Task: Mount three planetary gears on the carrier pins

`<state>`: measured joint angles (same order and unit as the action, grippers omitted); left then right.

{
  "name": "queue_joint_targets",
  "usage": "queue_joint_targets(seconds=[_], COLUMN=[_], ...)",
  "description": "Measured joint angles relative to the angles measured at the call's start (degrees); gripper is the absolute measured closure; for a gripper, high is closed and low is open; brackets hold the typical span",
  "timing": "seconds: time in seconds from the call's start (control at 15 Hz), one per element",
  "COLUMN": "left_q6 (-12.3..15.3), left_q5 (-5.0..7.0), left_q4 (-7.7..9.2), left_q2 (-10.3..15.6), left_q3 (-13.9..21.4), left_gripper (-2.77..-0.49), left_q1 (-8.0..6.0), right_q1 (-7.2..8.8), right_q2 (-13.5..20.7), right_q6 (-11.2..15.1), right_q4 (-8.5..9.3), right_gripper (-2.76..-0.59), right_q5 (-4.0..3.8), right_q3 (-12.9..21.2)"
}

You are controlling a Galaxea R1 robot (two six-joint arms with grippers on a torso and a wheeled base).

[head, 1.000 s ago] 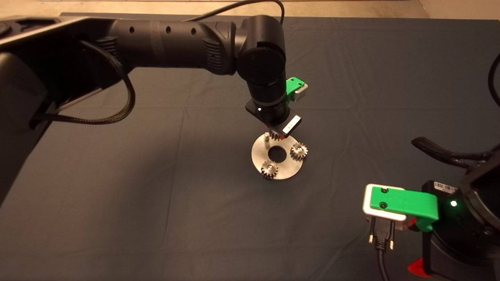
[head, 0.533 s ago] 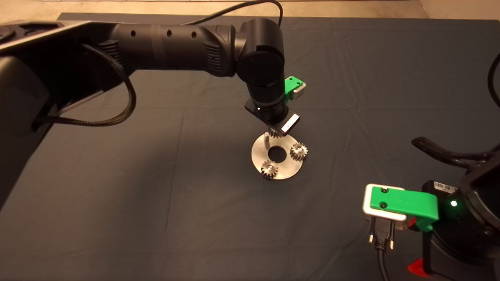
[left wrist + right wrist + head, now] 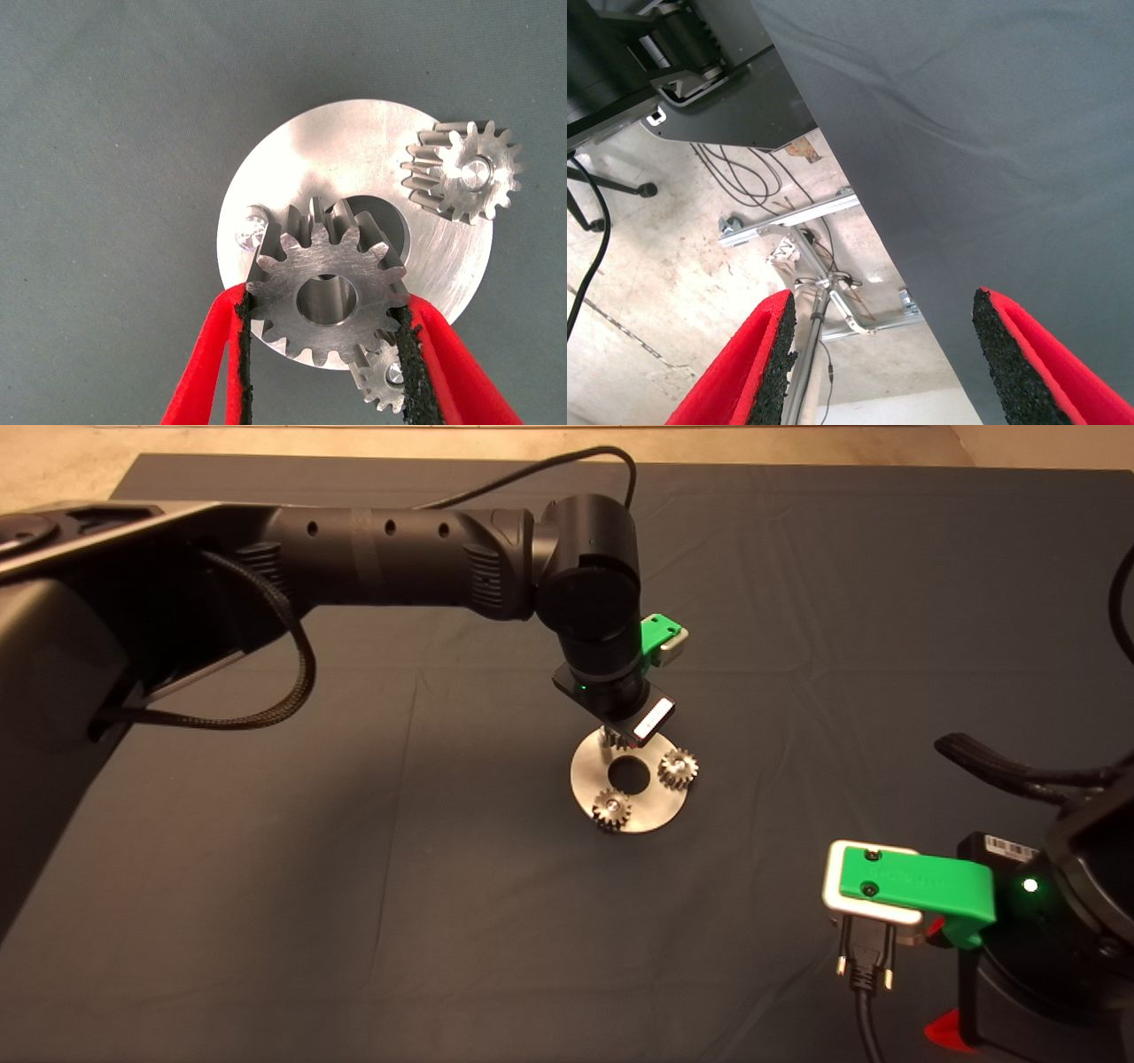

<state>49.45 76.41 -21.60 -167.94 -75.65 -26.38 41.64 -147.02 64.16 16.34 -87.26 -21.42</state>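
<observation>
Head view first: the left arm reaches in from the left, and the left gripper [image 3: 620,735] hangs right over the far edge of the disc [image 3: 640,808], which sits about mid-mat [image 3: 354,921]. The wrist housing blocks most of the gripper from above, so only a sliver of the gear it carries [image 3: 611,737] peeks out under it. Two of the planetary gears are already seated on the disc: one on the near edge [image 3: 611,810] and one on the right edge [image 3: 679,767]. The centre hole [image 3: 630,773] is between them. The right gripper [image 3: 930,934] is parked at the lower right corner, well away from the disc, with a cable plugged in below its green bracket.

Left wrist view: way clearer here. The red fingers [image 3: 208,354] are clamped on the third gear [image 3: 326,292], black pads pressing its teeth on both sides, gear flat with its bore facing the camera. It's hovering over the disc [image 3: 354,142], covering much of the centre hole. The one bare carrier pin [image 3: 251,226] stands just beside the held gear's rim, not lined up with the bore. One seated gear [image 3: 462,170] is in full view, the other [image 3: 384,376] is half hidden behind the held gear and a pad.

Right wrist view: the right gripper's fingers [image 3: 757,367] are only part open with nothing between them. Past them is the mat edge and floor with cables and a metal frame.
</observation>
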Motion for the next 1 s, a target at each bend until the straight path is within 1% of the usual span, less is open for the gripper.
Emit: queue_joint_targets(seconds=[0.07, 0.2, 0.27, 0.4, 0.6, 0.67, 0.93, 1.0], left_q6=[0.0, -0.02, -0.17, -0.2, -0.24, -0.24, -0.24, -0.24], left_q5=[0.02, 0.02, 0.08, 0.46, 0.88, 1.04, 1.07, 1.07], left_q4=[-0.11, -1.05, -1.22, -1.4, -2.62, -2.65, -2.79, -2.88], left_q2=[0.0, 0.0, -0.01, -0.01, -0.01, -0.01, -0.01, 0.0], left_q3=[0.0, 0.0, -0.04, -0.52, -0.96, -1.02, -1.18, -1.2], left_gripper=[-0.83, -0.83, -0.83, -0.83, -0.83, -0.83, -0.83, -0.83], left_q1=[0.0, 0.0, 0.0, 0.04, 0.54, 0.79, 0.88, 1.08], right_q1=[0.0, 0.0, -0.01, 0.0, 0.0, -0.02, -0.02, -0.02], right_q2=[0.0, 0.0, -0.04, -0.15, -0.15, -0.15, -0.45, -0.48], right_q6=[0.0, 0.0, 0.0, 0.0, 0.0, 0.0, 0.0, -0.01], right_q4=[0.0, 0.0, 0.0, 0.0, 0.0, 0.0, 0.0, 0.0], right_gripper=[-1.47, -1.47, -1.47, -1.47, -1.47, -1.47, -1.47, -1.47], right_q5=[-0.02, -0.02, -0.02, -0.02, 0.0, -0.02, 0.0, 0.0], right_q3=[0.0, 0.0, 0.0, 0.0, 0.0, 0.0, 0.0, 0.0])
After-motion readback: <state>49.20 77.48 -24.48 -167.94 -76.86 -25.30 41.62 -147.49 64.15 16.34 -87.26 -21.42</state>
